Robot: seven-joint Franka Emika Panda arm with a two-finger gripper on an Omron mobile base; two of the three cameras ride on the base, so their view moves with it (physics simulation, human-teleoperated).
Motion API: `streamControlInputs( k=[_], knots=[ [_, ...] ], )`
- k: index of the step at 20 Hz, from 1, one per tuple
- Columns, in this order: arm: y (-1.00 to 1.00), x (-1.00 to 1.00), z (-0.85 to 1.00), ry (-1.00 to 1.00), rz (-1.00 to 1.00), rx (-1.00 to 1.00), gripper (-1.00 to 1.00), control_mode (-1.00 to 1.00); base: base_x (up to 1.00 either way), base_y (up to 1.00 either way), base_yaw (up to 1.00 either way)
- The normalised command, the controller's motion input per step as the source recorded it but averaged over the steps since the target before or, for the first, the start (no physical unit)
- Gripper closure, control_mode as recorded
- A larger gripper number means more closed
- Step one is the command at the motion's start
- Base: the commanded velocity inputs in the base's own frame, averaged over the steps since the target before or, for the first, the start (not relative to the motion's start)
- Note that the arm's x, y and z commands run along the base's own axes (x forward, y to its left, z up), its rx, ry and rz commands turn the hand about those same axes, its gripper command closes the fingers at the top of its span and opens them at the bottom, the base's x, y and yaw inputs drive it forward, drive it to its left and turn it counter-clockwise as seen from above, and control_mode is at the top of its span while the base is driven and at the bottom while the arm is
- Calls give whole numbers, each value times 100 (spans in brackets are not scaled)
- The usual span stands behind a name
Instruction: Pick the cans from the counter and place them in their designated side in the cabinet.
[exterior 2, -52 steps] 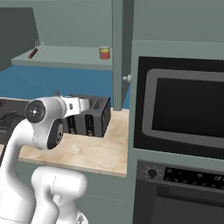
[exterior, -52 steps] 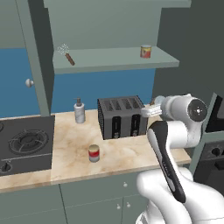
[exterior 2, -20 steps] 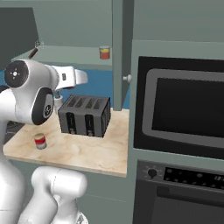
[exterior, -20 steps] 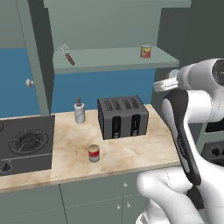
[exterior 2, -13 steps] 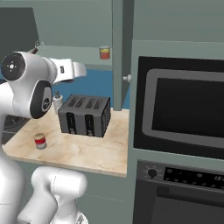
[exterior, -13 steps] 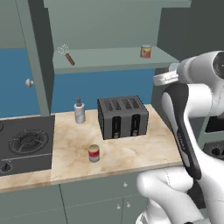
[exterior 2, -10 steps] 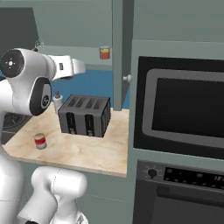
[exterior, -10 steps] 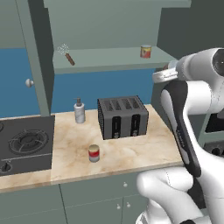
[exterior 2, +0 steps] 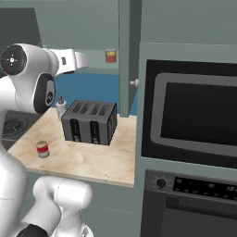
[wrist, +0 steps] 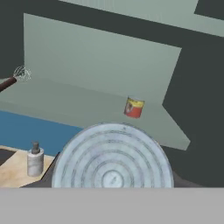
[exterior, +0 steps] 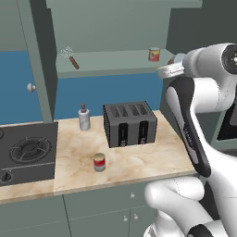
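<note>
Our white two-finger gripper (exterior: 169, 69) hangs level with the grey-green wall cabinet's shelf (wrist: 78, 100).
A ribbed bluish-grey disc (wrist: 113, 157), perhaps a held tin, hides our fingers, so we cannot tell their spread. The orange-red can (wrist: 134, 107) stands upright ahead, slightly right. The small red can (exterior: 99, 162) sits on the beige marble counter (exterior: 143, 162), far below.

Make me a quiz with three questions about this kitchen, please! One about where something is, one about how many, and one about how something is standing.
1. Where is the red can? A on the stove; B on the counter, in front of the toaster; C in the cabinet.
2. How many cans stand on the cabinet shelf? A one; B two; C three.
3. How is the pump bottle standing? A lying down; B upside down; C upright.

Answers:
1. B, it sits on the marble top, nearer the camera than the toaster.
2. A, a single orange-red can stands there.
3. C, its pump points up.
</note>
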Motion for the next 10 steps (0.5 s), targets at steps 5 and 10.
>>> streamControlInputs(
  k=[5, 10],
  knots=[
    [6, 26, 13, -1, 2, 0, 100, -100, 0, 0, 0],
    [2, 31, 10, 0, 0, 0, 100, -100, 0, 0, 0]
  ],
)
